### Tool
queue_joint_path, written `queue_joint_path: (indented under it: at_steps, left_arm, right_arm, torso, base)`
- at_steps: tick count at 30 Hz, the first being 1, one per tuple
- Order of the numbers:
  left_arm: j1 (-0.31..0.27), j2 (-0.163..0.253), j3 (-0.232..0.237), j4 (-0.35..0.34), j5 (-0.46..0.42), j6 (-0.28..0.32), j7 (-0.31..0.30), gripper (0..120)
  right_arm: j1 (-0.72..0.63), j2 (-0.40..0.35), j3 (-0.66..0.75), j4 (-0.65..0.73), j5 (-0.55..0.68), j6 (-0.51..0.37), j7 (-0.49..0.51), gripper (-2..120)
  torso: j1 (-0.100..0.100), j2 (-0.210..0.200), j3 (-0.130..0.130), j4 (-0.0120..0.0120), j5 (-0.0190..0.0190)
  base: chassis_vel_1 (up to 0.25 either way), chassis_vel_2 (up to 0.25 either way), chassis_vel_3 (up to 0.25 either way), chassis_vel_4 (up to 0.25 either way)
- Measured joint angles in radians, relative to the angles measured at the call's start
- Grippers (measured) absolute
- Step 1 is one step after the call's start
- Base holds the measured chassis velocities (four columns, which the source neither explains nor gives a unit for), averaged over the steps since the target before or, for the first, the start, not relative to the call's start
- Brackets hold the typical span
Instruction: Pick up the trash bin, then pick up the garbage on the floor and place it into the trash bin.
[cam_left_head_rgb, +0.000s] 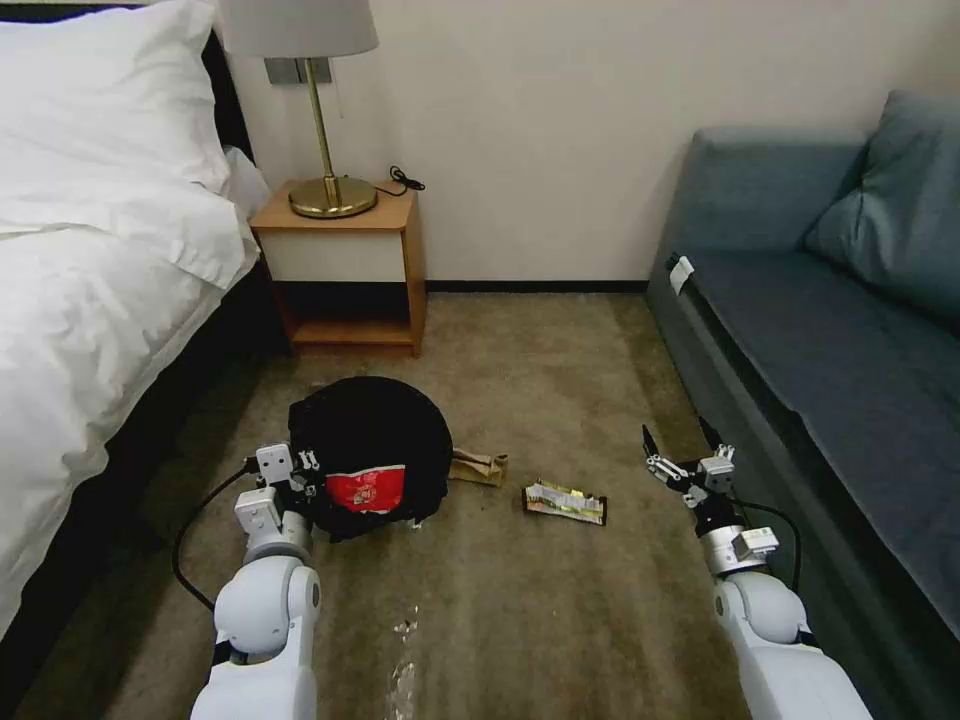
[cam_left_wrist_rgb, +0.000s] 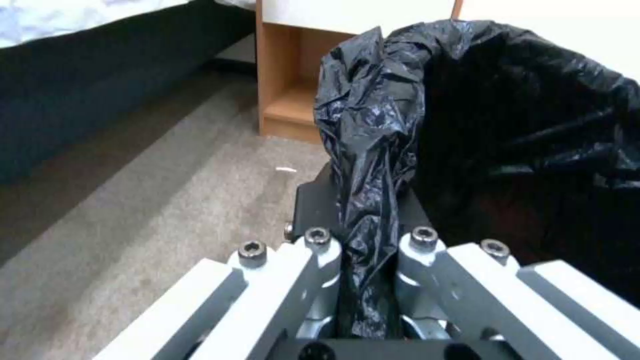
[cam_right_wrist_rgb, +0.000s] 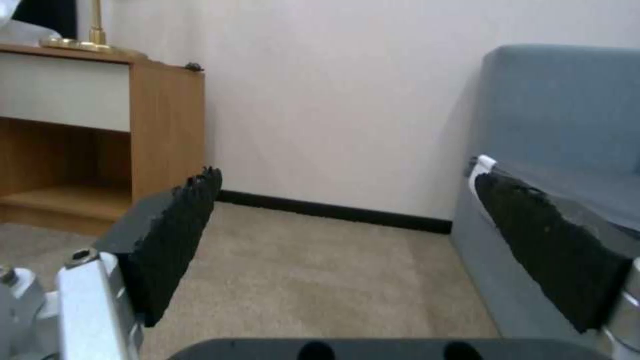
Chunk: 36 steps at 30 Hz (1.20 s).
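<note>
two end effectors sit low over the carpet (cam_left_head_rgb: 560, 620) in front of you. your left end effector (cam_left_head_rgb: 300, 478) is clamped on the near rim of the trash bin (cam_left_head_rgb: 372, 455), and the left wrist view shows a bunched fold of the black bag liner (cam_left_wrist_rgb: 363, 165) pinched between its pads, so you are holding the bin by rim and bag together. inside the bin's mouth a red snack packet already lies. your right end effector (cam_left_head_rgb: 685, 452) hangs free on the other side, close to the sofa (cam_left_head_rgb: 830, 330), its pads (cam_right_wrist_rgb: 170, 237) spread wide with nothing between them.

just beyond, on the floor between the two arms, lies the flat snack wrapper (cam_left_head_rgb: 565, 502), and nearer the bin, partly tucked behind its right edge, the crumpled brown paper bag (cam_left_head_rgb: 480, 467). no bottle can be made out.

the step in hand looks like fetching the next piece of garbage with the free arm. the wrapper is the more open target: come straight down on it with the pads across its short width, because a flat thing on pile carpet will probably need the tips pressed into the carpet to get under it. keep the left grip firm, since the liner could slip.

farther off stand the nightstand (cam_left_head_rgb: 345, 270), the lamp (cam_left_head_rgb: 315, 100) and the bed (cam_left_head_rgb: 90, 260).
</note>
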Motion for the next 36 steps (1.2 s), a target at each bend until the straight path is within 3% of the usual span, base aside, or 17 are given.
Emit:
queue_joint_path:
  at_steps: [12, 17, 23, 25, 28, 36]
  left_arm:
    - [0.005, 0.0, -0.005, -0.001, -0.002, -0.005, 0.0, 5]
    - [0.009, 0.0, -0.011, -0.018, -0.002, -0.006, -0.001, 5]
    - [0.013, 0.0, -0.015, -0.033, -0.002, 0.0, -0.001, 5]
    - [0.017, 0.0, -0.019, -0.035, -0.002, 0.001, 0.0, 5]
    - [0.018, 0.0, -0.019, -0.035, -0.001, 0.001, 0.0, 5]
    - [0.018, 0.0, -0.017, -0.031, 0.003, -0.004, 0.009, 5]
  right_arm:
    - [0.01, -0.031, -0.041, -0.041, -0.041, 0.085, -0.035, 100]
    - [0.069, -0.144, -0.149, -0.098, -0.123, 0.115, -0.036, 100]
    - [0.133, -0.234, -0.278, -0.15, -0.138, 0.111, -0.039, 100]
    - [0.191, -0.264, -0.37, -0.207, -0.152, 0.094, -0.088, 100]
    - [0.217, -0.265, -0.402, -0.233, -0.153, 0.09, -0.105, 100]
    - [0.408, -0.198, -0.542, -0.393, -0.158, -0.01, -0.275, 100]
  torso:
    - [0.0, 0.0, 0.0, -0.0001, 0.0]
    - [0.0, 0.0, 0.0, 0.0001, -0.0003]
    - [0.0, 0.0, 0.0, 0.0, -0.0003]
    - [0.0, 0.0, 0.0, -0.0002, 0.0003]
    - [0.0, 0.0, 0.0, -0.0001, 0.0001]
    - [0.0, 0.0, 0.0, 0.0001, -0.0001]
  base:
    - [-0.068, 0.072, 0.07, -0.077]
    - [0.0, 0.0, 0.0, 0.0]
    - [0.0, 0.0, 0.0, 0.0]
    - [0.0, 0.0, 0.0, 0.0]
    - [0.0, 0.0, 0.0, 0.0]
    - [0.0, 0.0, 0.0, 0.0]
